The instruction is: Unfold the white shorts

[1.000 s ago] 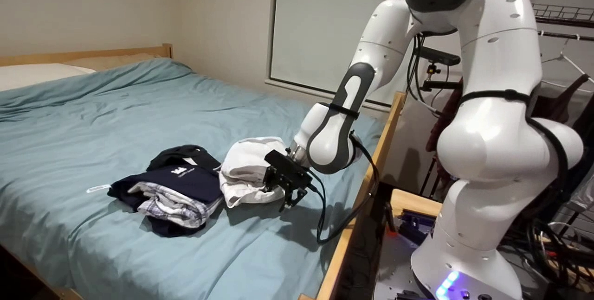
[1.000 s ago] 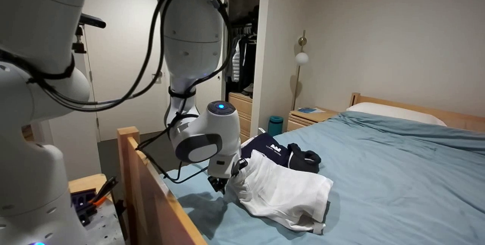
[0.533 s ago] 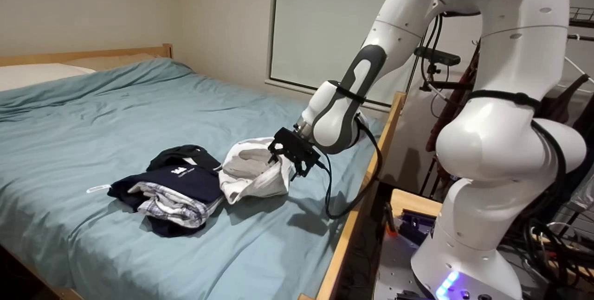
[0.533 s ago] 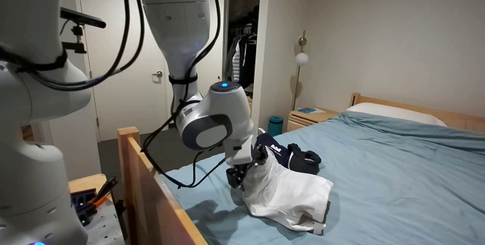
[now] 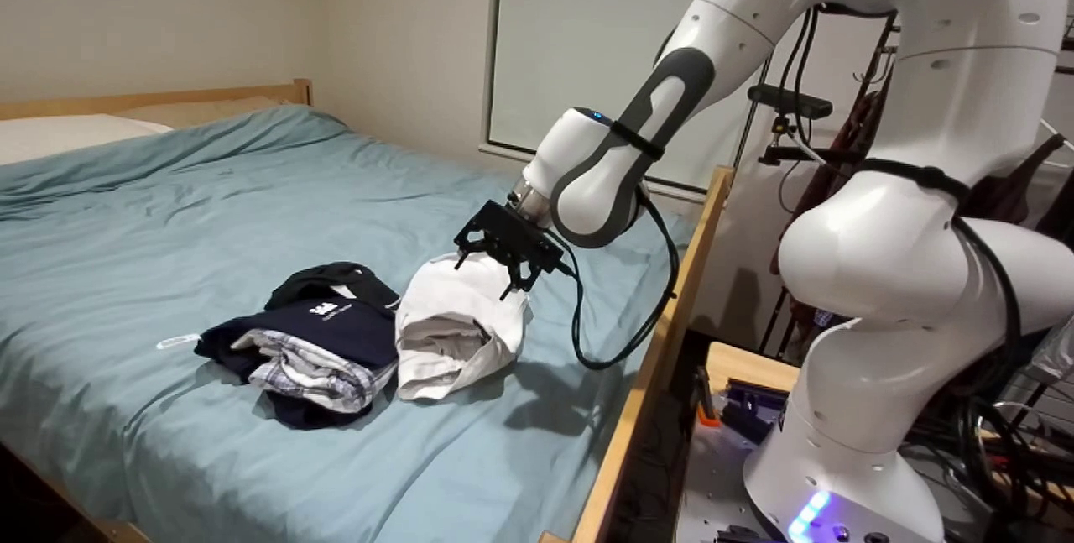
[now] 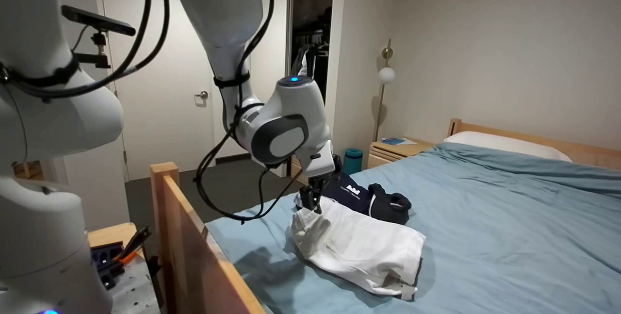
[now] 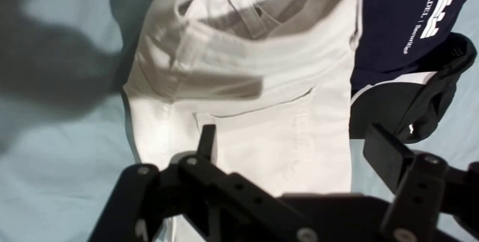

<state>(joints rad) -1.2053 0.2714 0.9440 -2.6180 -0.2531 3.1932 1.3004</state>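
Two fingers (image 7: 387, 158) of the gripper (image 5: 482, 280) stand spread over the shorts (image 6: 364, 241); contact cannot be judged. The shorts lie on the bed (image 6: 509, 236) near its footboard (image 6: 206, 256), waistband (image 7: 262, 62) gaping, one pocket (image 7: 262, 144) facing up. Just beside them, farther from the footboard, lies a navy garment (image 5: 361, 333), with plaid cloth (image 5: 310, 371) at its edge and black cloth (image 6: 388, 207) adjoining.

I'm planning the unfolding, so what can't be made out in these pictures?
Wrist view: lower part of the white shorts, partly covered by the gripper, cut by the bottom edge.
All views: their underside, facing the bed.
In an exterior view: any print on the white strip, too small.
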